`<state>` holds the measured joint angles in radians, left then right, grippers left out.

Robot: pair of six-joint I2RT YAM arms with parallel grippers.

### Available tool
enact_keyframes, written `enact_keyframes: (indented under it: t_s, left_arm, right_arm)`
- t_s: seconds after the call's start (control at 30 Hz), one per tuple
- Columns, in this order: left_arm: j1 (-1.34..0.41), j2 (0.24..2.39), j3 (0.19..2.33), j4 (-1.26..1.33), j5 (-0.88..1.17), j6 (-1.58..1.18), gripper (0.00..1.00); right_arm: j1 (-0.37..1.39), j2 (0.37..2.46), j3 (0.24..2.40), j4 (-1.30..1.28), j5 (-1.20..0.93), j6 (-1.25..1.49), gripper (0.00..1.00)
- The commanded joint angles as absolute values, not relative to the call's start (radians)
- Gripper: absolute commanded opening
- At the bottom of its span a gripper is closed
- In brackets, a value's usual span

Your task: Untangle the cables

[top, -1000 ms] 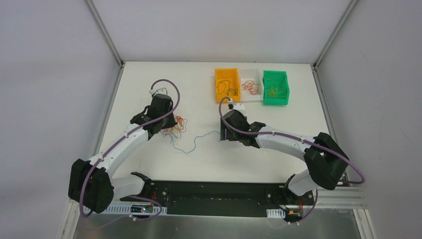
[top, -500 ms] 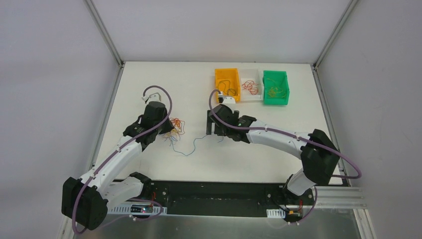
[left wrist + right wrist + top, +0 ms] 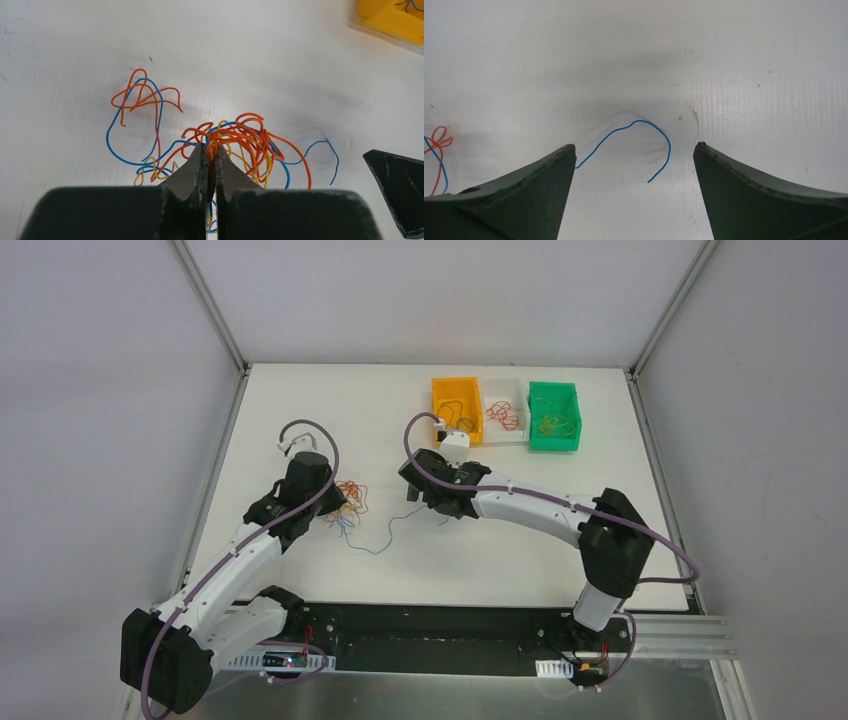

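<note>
The cables (image 3: 349,498) lie as a small clump of orange, blue and yellow wires left of the table's middle. In the left wrist view the clump (image 3: 240,135) sits right at my fingertips. My left gripper (image 3: 210,146), which also shows in the top view (image 3: 331,504), is shut on an orange loop of the clump. A single blue wire (image 3: 385,535) trails right from the clump. Its free curled end (image 3: 634,124) lies on the table between the wide-apart fingers of my right gripper (image 3: 634,146), which is open, empty and also shows in the top view (image 3: 426,502).
Three bins stand at the back right: orange (image 3: 456,410), clear white (image 3: 505,418) and green (image 3: 553,416), each with some wires inside. The orange bin's corner (image 3: 390,20) shows in the left wrist view. A right finger (image 3: 395,185) shows at that view's right edge.
My right gripper has moved left along the blue wire towards the clump. My left arm has drawn slightly left and nearer, still at the clump. The blue wire still lies slack.
</note>
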<state>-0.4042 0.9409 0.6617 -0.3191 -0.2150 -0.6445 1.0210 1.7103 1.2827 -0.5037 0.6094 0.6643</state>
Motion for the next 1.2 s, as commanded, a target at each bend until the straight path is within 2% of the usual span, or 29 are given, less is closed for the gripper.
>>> enact_keyframes:
  t_s: [0.0,0.63,1.03,1.17]
  left_arm:
    - [-0.398,0.92,0.654,-0.305,-0.205,-0.649,0.0]
    - [-0.397,0.823,0.618,-0.305,-0.243,-0.675,0.0]
    - [-0.397,0.825,0.622,-0.305,-0.245,-0.669,0.0]
    - [-0.398,0.825,0.621,-0.305,-0.25,-0.666,0.0]
  right_arm:
    - [1.033,1.746,1.375,-0.595,0.659,0.768,0.92]
    - [1.044,1.828,1.354,-0.357,0.53,0.989,0.86]
    - [1.06,1.895,1.372,-0.422,0.444,1.111,0.84]
    - [1.062,1.913,1.347,-0.349,0.398,1.142,0.79]
